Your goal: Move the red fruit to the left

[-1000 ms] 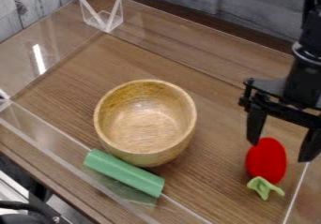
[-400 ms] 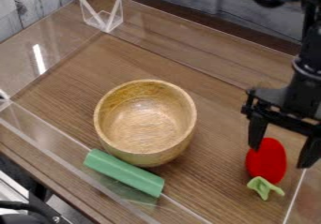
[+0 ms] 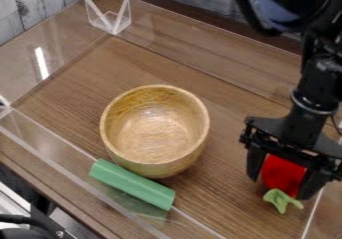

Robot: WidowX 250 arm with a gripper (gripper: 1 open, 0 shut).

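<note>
The red fruit lies on the wooden table at the right front, its light green stem pointing toward the front edge. My black gripper points straight down and stands open around the fruit, one finger on its left and the other on its right. The fingers have come down to about the fruit's height. Whether the pads touch the fruit I cannot tell.
A round wooden bowl sits at the centre of the table. A long green block lies in front of it near the front edge. Clear acrylic walls border the table at the back and left.
My gripper has sunk from above the fruit to straddle it, shifting slightly left in the picture. Its jaws stayed open. The fruit, bowl and block have not moved.
</note>
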